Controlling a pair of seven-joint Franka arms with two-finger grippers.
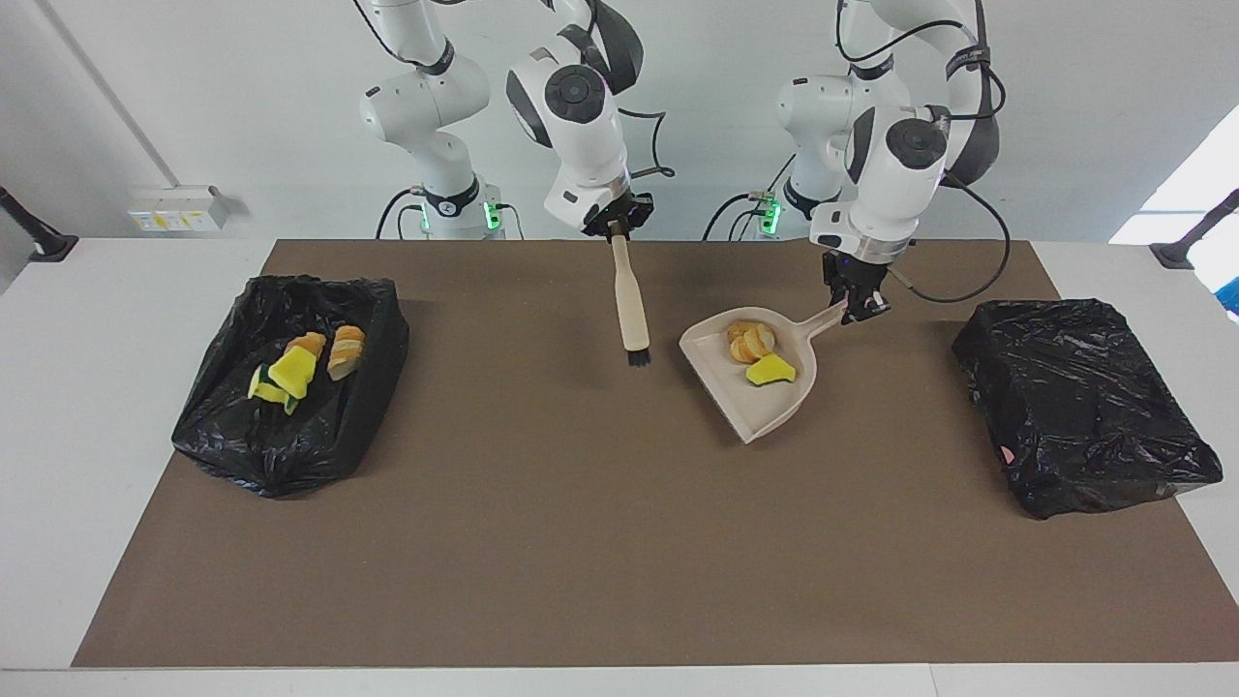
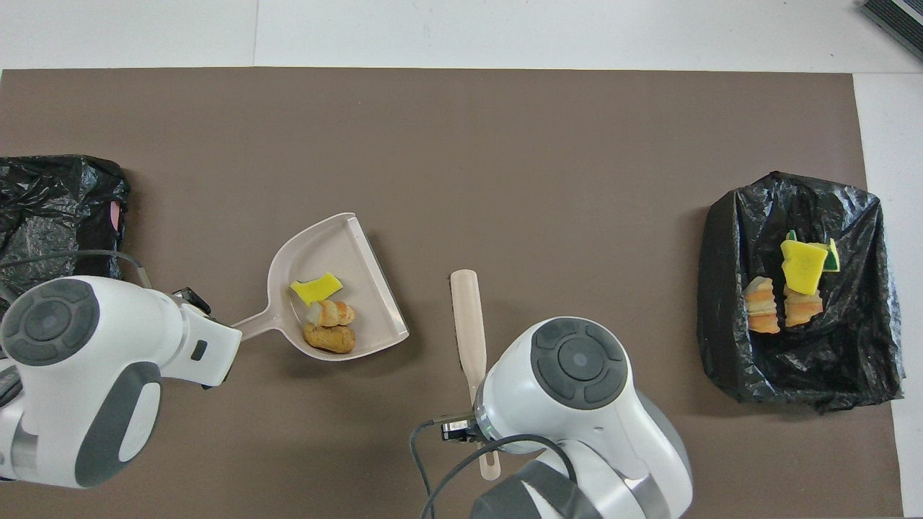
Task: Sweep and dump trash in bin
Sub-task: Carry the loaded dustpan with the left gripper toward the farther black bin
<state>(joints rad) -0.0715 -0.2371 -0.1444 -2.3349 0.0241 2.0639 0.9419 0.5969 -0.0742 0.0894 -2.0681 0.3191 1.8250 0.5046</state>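
The left tool (image 1: 856,308) grips the handle of the beige dustpan (image 1: 774,407); its fingers are pinched on that handle, and the pan is carried over the brown mat (image 1: 581,542), toward the left arm's end of the bench (image 1: 58,387).

The dustpan holds three pieces of trash (image 1: 760,353): one yellow sponge chunk (image 2: 315,288) and two tan-brown bread-like pieces (image 2: 330,326); all three lie in the pan near its handle end; the open lip of the pan points mostly sideways, toward the right arm's end.

The right tool (image 1: 616,230) is pressed together on the handle of the hand brush (image 1: 631,310); the brush hangs over the mat with its dark bristles (image 1: 638,358) pointing away from the robots; in the facing view the bristles stand apart from the dustpan; whether they touch the mat cannot be told.

Two black-lined bins stand on the mat, one at each end; the bin at the right arm's end (image 1: 290,387) is open and contains further trash: yellow sponge pieces (image 1: 288,373) and two bread-like pieces (image 1: 334,350); the bin at the left arm's end (image 1: 1084,407) shows only crumpled black liner, with a small pink spot (image 1: 1009,453) on its side.

In the overhead view the left arm's wrist housing covers the dustpan handle's end; the right arm's wrist housing covers the middle of the brush handle.
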